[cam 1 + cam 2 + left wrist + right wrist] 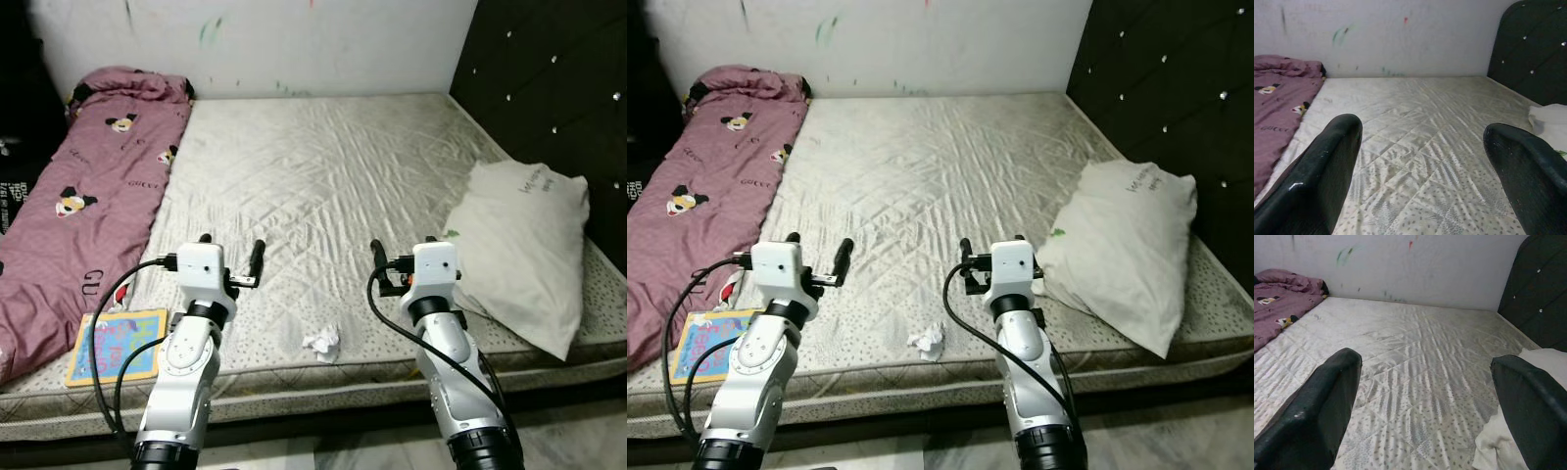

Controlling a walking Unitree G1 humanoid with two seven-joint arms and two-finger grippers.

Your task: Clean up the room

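- Left gripper [231, 253] raised over the front part of the bed, fingers spread apart, nothing between them.
- Right gripper [402, 257] raised at the same height, near the pillow, fingers also spread wide and holding nothing.
- Between the two arms, on the mattress [313, 176] close to its front edge: a crumpled white paper [321, 343], lying free, apart from both grippers.
- Beside the left arm, at the front left corner of the bed: a colourful children's book [118, 345] with an orange border, flat on the mattress, partly crossed by the black cable of the arm.
- Along the left side of the bed: a pink blanket [88, 186] with cartoon mouse print, stretched from the wall to the front edge, touching the book at its corner.
- On the right side: a white pillow [524, 250], leaning toward the black headboard [549, 88] with small shiny studs.
- Behind the bed: a white wall [323, 44] with some green and red marks.
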